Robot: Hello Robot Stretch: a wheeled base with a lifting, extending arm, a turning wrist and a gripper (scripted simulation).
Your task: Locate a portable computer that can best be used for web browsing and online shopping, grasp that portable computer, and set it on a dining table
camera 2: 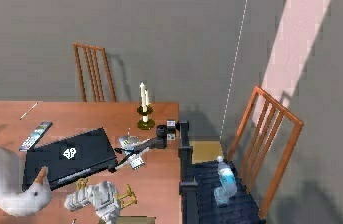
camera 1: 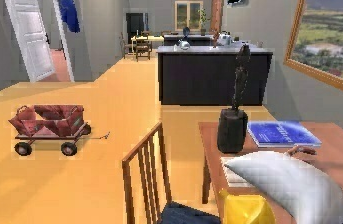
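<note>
**Fwd view, L to R:** red wagon (camera 1: 49, 125) on orange floor (camera 1: 129, 100), wide free room around it and up the middle. Near chair (camera 1: 142, 145) at bottom centre. Dark counter (camera 1: 214, 75) closes the far side. Table (camera 1: 331, 152) at right w/ dark statue (camera 1: 234, 112) at its far left corner and blue book (camera 1: 284, 133).

**Arm side view, L to R:** closed dark laptop (camera 2: 79, 155) lies flat on the table. Gripper (camera 2: 131, 148) is just beside its right edge, candle (camera 2: 144, 105) behind. Finger spread and any hold: cannot tell. Blue-seated chair (camera 2: 264, 140) stands off the table's right edge.
</note>
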